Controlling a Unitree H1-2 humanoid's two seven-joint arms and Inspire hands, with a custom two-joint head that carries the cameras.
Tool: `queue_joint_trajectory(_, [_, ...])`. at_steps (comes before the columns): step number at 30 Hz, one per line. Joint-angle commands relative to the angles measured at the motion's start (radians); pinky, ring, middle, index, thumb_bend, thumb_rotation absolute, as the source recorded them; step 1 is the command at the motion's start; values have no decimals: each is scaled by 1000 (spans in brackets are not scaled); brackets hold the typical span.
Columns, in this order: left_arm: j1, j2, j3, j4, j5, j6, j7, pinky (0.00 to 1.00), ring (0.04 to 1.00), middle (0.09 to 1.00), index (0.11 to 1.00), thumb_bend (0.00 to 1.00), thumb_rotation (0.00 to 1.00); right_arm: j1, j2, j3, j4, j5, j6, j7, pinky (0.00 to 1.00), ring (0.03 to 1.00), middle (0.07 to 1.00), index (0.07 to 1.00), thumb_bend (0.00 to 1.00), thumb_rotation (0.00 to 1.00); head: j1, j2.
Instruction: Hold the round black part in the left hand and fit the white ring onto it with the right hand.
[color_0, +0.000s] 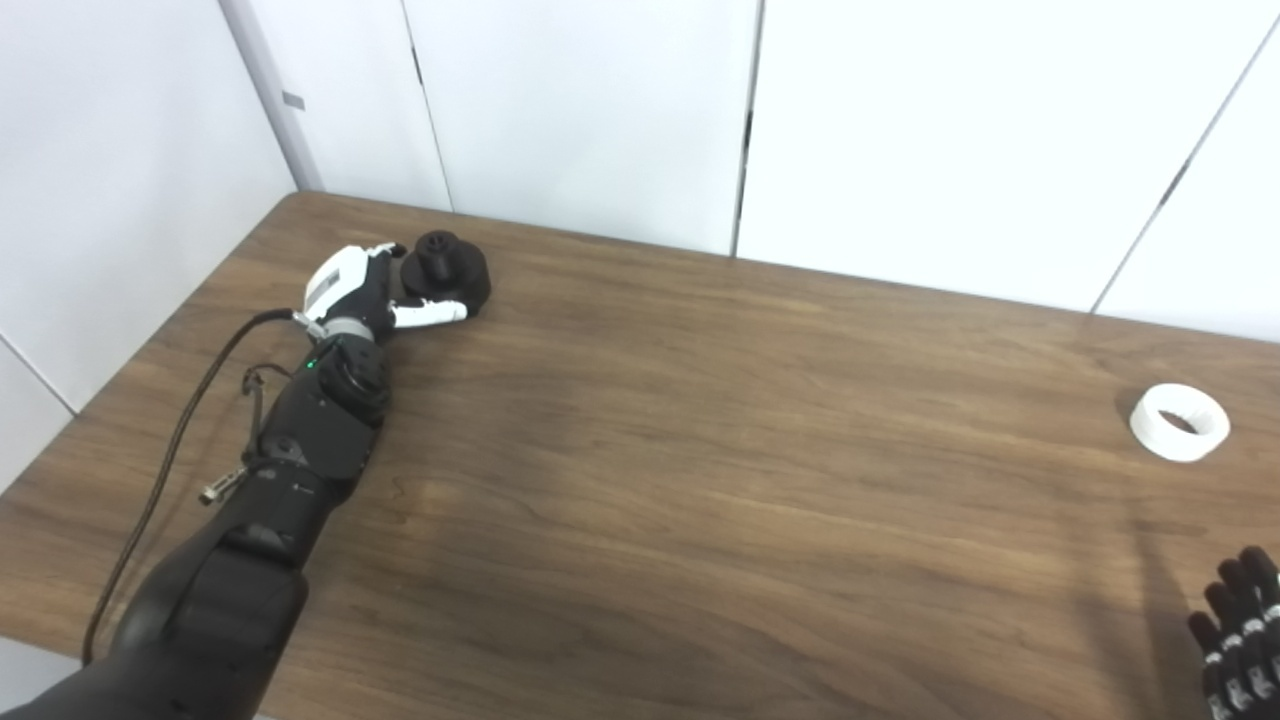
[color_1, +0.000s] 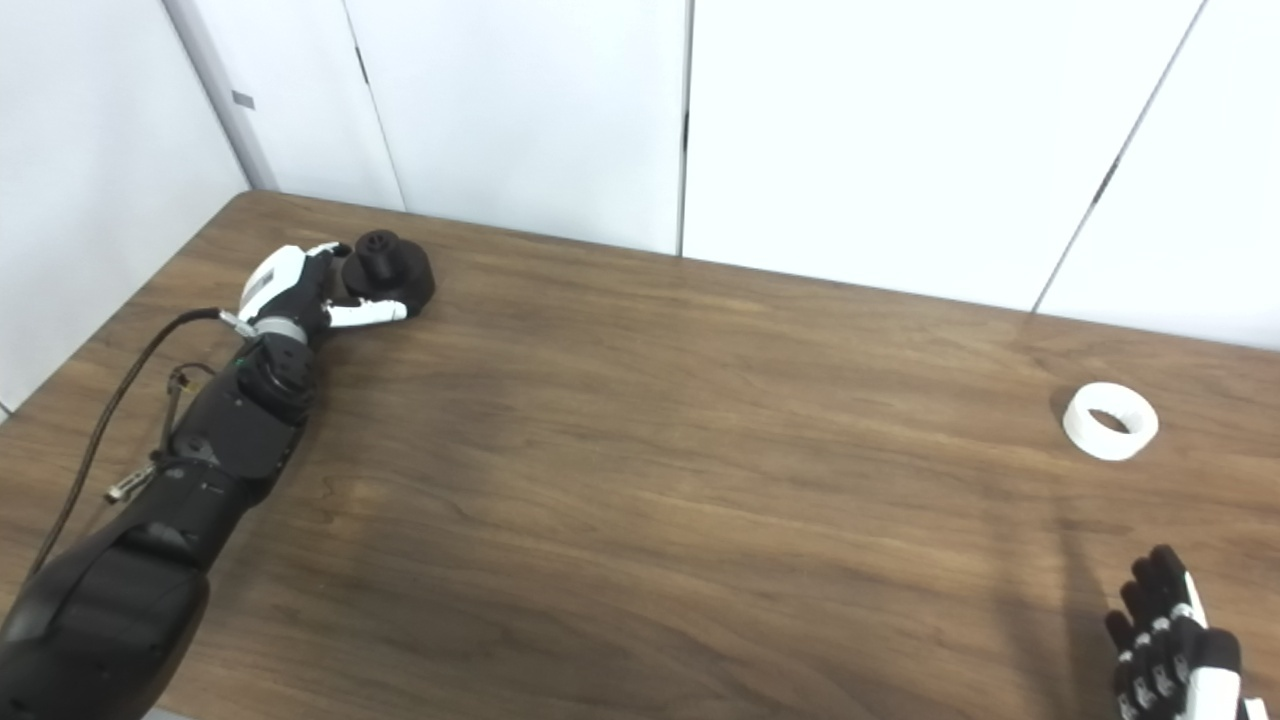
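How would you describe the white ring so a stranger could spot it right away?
Start at the brown wooden table and look to its right side, far from the black part at the left hand. The white ring lies flat there alone, beyond the right hand. It is the only white, hollow, loose thing on the wood.

dark wood-grain table (color_0: 700, 450) fills the view, plain white wall panels (color_0: 580, 100) with dark seams standing behind it
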Motion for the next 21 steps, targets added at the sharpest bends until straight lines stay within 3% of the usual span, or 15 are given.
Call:
queue_joint_trajectory(1, [-36,-12,-10,6,-17,-21,-14,1000,1000,971,888,1000,402,-7,-6,-4,-44,1,-39,-3,1000,1000,988,967,651,1000,1,0])
queue_joint_trajectory(13, [-38,-31,-22,19,-20,-30,-4,1000,1000,979,886,1000,392,3,-6,-3,-61,0,-31,-4,1000,1000,988,971,644,1000,-4,7])
queue_joint_trajectory(21, [-52,-44,-30,61,-12,-59,40,1000,1000,959,873,1000,394,9,-3,-1,-70,-7,-27,-8,1000,1000,985,970,648,1000,-10,9])
